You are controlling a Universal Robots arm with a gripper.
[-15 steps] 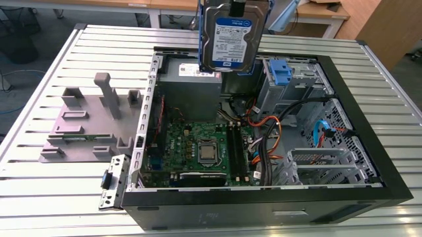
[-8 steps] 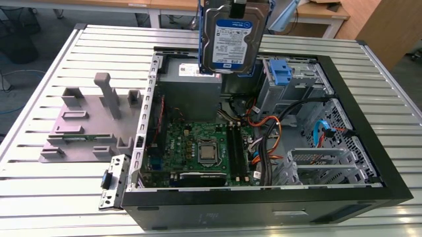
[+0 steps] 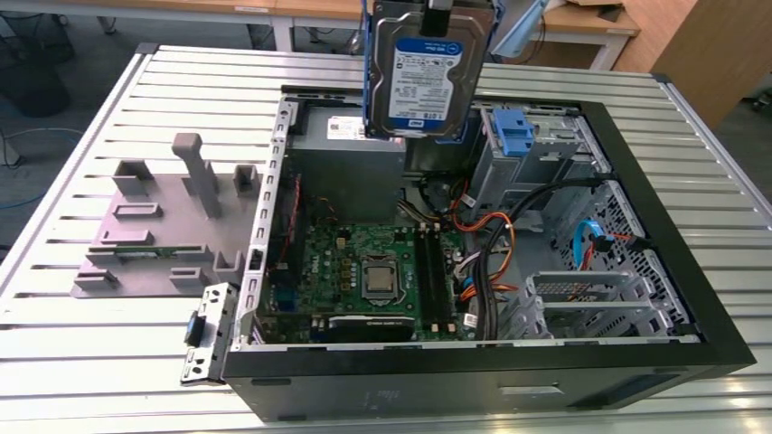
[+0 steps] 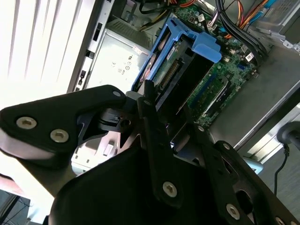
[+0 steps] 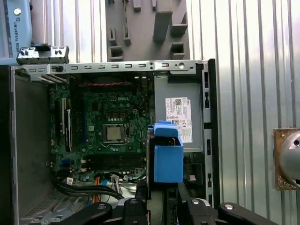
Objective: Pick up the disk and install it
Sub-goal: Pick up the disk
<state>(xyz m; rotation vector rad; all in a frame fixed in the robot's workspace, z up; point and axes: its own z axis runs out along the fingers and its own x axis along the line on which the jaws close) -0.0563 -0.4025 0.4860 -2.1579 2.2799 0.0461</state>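
Observation:
The disk (image 3: 422, 77), silver-grey with a white-and-blue label and blue side rails, hangs upright above the back of the open computer case (image 3: 652, 194). My gripper (image 3: 437, 7) is shut on its upper end. In the second wrist view, the black fingers (image 4: 152, 117) clamp the disk (image 4: 176, 63) from both sides, and the motherboard lies beyond it. In the first wrist view, the disk's blue rail end (image 5: 168, 161) sticks out from my gripper (image 5: 161, 199), over the case near the power supply.
Inside the case lie the motherboard (image 3: 362, 271), a grey power supply with a white sticker (image 3: 350, 149), cable bundles (image 3: 494, 235) and a blue latch piece (image 3: 512, 134) at the drive bay. A grey moulded fixture (image 3: 169, 226) stands on the slatted metal table (image 3: 72, 344) at the exterior view's left.

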